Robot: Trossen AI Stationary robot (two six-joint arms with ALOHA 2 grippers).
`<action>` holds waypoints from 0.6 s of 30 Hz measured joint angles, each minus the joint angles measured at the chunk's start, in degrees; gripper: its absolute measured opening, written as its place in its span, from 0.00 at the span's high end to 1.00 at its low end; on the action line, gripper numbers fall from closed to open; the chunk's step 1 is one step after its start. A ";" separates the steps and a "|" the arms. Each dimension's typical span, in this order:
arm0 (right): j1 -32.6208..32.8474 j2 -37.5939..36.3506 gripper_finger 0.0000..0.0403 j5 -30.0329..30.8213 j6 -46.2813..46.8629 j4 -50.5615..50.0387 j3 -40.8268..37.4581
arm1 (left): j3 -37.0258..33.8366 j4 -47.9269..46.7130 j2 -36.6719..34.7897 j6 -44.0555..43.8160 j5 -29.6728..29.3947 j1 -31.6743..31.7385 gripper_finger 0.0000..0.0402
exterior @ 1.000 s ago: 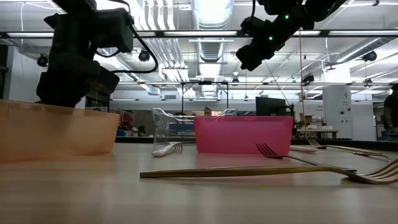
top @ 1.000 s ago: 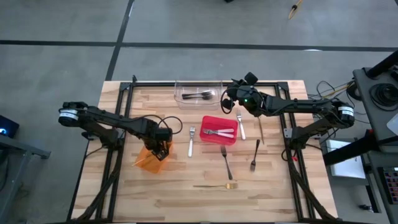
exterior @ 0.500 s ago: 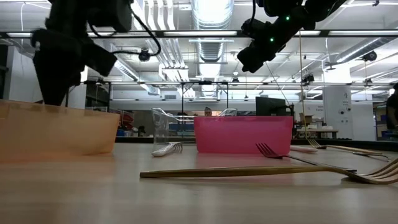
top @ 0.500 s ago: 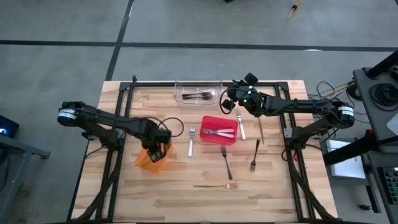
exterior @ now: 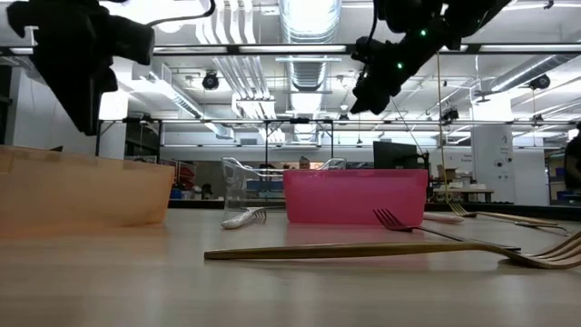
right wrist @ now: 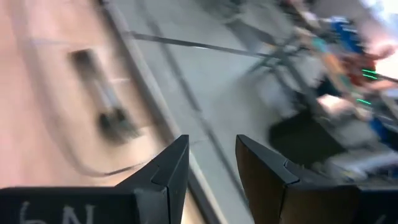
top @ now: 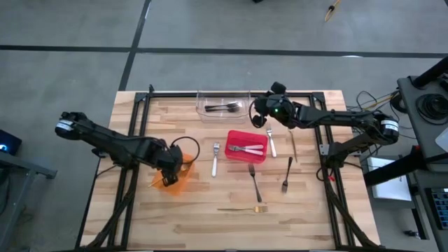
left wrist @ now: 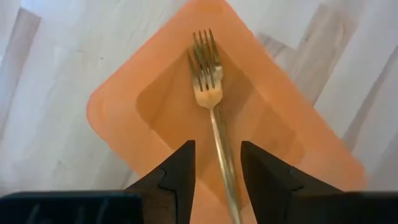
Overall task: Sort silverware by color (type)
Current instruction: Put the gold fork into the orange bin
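Observation:
My left gripper [top: 169,169] [left wrist: 216,177] hangs open above the orange bin [top: 176,176] [left wrist: 155,106]. A gold fork [left wrist: 210,102] leans in the bin with its handle over the rim, tines pointing away from the fingers, which stand on either side of its handle without touching it. My right gripper [top: 262,113] [right wrist: 211,162] is open, held high near the far right, between the clear bin [top: 222,106] and a silver fork [top: 270,141]. On the table lie a silver fork [top: 215,159], two dark forks [top: 254,180] [top: 287,175] and a gold fork [top: 245,208] [exterior: 363,250].
The red bin [top: 246,147] [exterior: 354,195] at mid-table holds silver utensils, and the clear bin at the far edge holds dark ones. A thin gold utensil [top: 294,145] lies to the right of the red bin. Bare wood lies along the near edge, on both sides of the gold fork.
My left gripper has risen out of the orange bin. In the low view it climbs from the bin's rim to well above it. My right gripper has turned a little in place near the far edge.

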 joint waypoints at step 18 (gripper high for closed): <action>-18.00 0.00 0.69 -22.47 -1.77 22.80 -8.99 | -0.09 3.52 5.24 -7.07 5.93 0.69 0.70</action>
